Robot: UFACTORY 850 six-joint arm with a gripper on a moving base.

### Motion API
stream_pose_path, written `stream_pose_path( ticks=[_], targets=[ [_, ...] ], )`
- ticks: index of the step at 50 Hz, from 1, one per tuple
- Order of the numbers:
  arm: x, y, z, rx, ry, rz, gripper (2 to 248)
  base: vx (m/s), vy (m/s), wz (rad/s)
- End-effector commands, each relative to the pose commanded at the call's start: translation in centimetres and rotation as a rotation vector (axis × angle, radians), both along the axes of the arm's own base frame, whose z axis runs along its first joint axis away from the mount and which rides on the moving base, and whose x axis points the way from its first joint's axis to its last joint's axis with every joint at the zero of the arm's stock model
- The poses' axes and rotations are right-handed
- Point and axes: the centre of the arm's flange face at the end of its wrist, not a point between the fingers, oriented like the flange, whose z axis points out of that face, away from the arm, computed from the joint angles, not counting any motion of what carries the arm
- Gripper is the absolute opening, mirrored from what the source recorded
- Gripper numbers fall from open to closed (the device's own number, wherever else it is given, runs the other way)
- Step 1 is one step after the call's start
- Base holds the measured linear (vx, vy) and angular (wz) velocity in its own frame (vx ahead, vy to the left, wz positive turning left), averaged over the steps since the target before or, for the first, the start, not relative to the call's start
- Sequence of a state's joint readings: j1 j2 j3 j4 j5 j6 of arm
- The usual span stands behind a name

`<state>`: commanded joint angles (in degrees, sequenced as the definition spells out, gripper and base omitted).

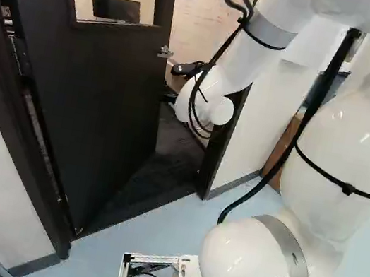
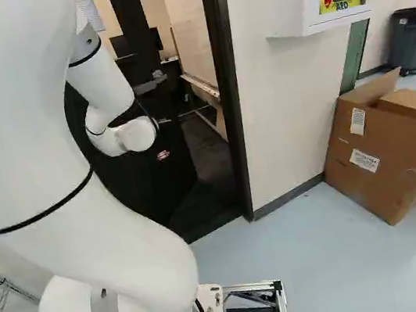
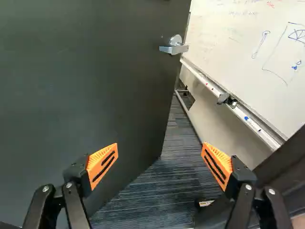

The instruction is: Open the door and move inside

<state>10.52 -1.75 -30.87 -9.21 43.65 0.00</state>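
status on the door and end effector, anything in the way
end effector open, gripping nothing; door ajar, gap showing past its handle; door frame close beside the arm's path, possible snag

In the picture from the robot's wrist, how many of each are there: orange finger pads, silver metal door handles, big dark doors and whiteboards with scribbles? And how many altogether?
Orange finger pads: 2
Silver metal door handle: 1
Big dark door: 1
Whiteboard with scribbles: 1
Total: 5
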Motion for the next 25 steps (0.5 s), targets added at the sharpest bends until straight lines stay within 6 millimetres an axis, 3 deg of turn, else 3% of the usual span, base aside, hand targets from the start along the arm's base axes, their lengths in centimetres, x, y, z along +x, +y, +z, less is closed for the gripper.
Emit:
stream_pose_path(
  ticks=[25],
  targets=[
    [-4.5,-3.2,-0.1,0.0,-0.001,-0.06,247,0.0,0.0,0.0]
  ],
)
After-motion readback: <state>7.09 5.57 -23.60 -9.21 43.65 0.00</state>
